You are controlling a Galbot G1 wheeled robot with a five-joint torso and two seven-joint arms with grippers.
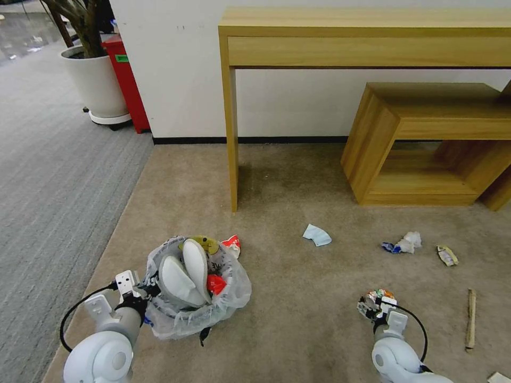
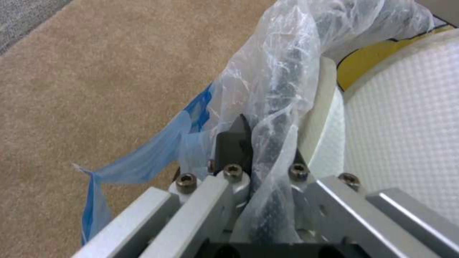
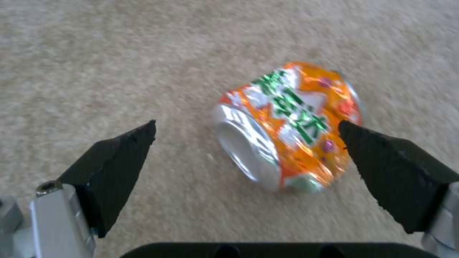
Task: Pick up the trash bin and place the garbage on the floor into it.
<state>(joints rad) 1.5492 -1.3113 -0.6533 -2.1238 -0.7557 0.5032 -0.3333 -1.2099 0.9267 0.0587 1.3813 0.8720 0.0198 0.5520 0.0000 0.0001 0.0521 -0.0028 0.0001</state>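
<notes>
The right pincer (image 3: 246, 136), spread wide, straddles the crushed can (image 3: 287, 125) lying on its side on the floor (image 1: 298, 298), silver base toward the camera. At near left, the left pincer (image 2: 260, 143) clamps the trash bin (image 1: 197, 287) rim, slippers (image 1: 183, 274) upright inside.

Orange can (image 3: 287, 125) green lettering, beige floor (image 1: 298, 213), white slippers (image 1: 186, 274)

Two white slippers (image 1: 183, 274) in one trash bin (image 1: 165, 319); one crushed can (image 3: 287, 125), one wooden stick (image 1: 470, 319), two grippers.
</notes>
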